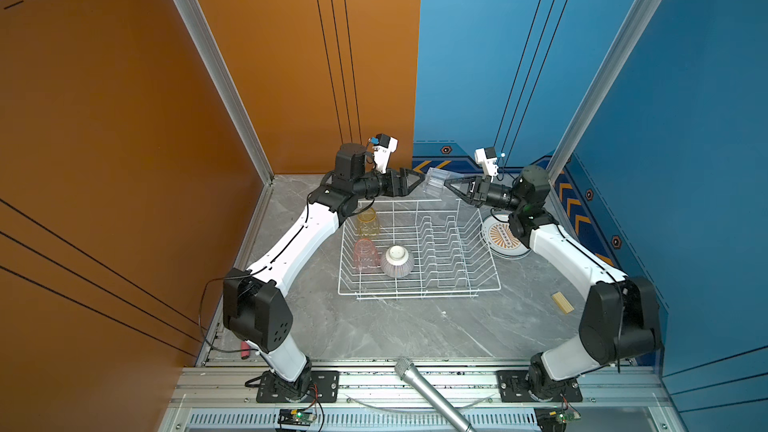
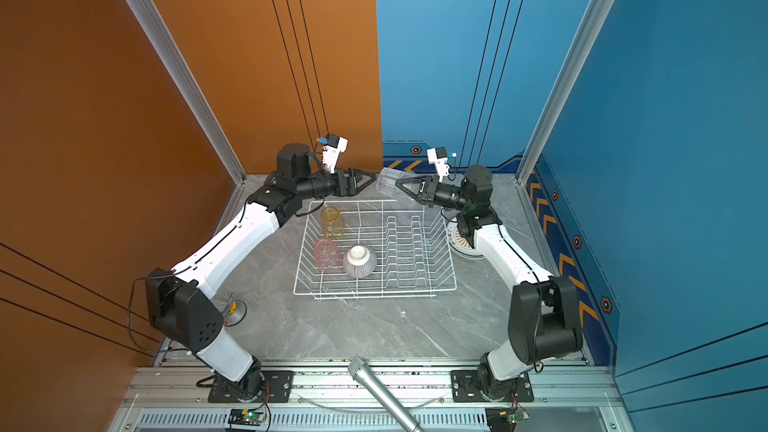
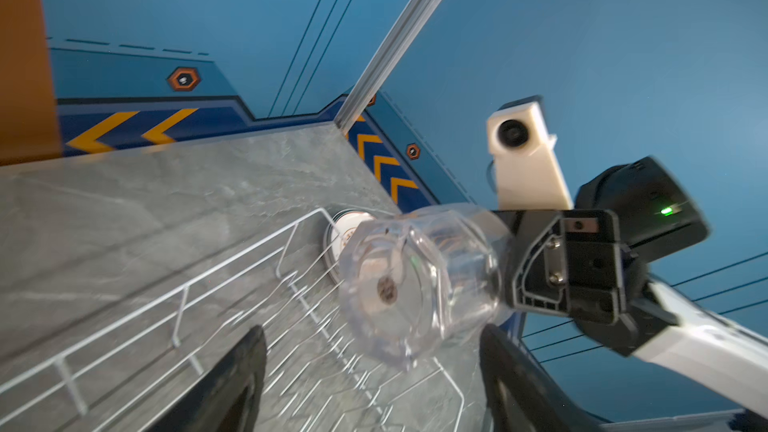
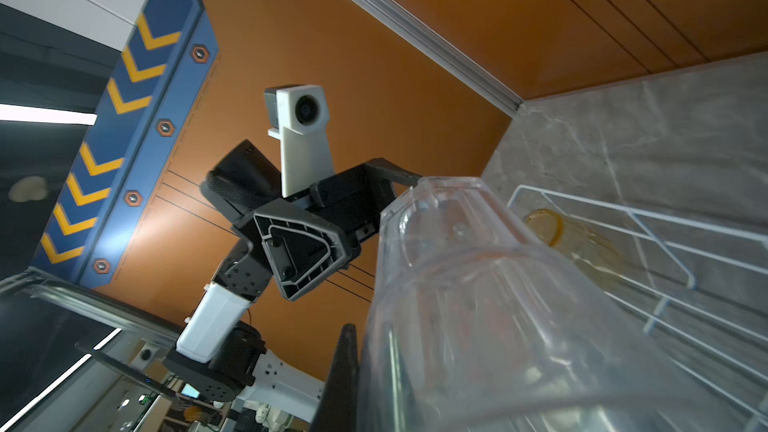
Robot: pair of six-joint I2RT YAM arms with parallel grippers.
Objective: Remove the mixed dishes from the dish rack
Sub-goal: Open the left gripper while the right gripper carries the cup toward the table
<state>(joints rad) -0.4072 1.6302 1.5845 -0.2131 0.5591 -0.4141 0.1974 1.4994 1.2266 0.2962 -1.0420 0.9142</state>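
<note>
The right hand (image 1: 446,182) is pressed together on the rim wall of the clear tumbler (image 1: 434,185), holding it on its side in the air above the far edge of the dish rack (image 1: 482,251). The left hand (image 1: 422,179) faces the tumbler's base with its fingers (image 3: 245,371) spread wide and holding nothing; I cannot tell whether they touch the base. Below, the amber tumbler (image 1: 367,222), the pink tumbler (image 1: 366,255) and the striped bowl (image 1: 397,261) sit upside down in the rack. A sunburst plate (image 1: 500,238) lies on the worktop (image 1: 415,326) beside it.

This looks like a handover. A pinch on one thin, smooth wall is weak, so a nudge from the left fingers could lever the tumbler loose. Letting go before the left hand closes would drop it onto the rack wires.
</note>
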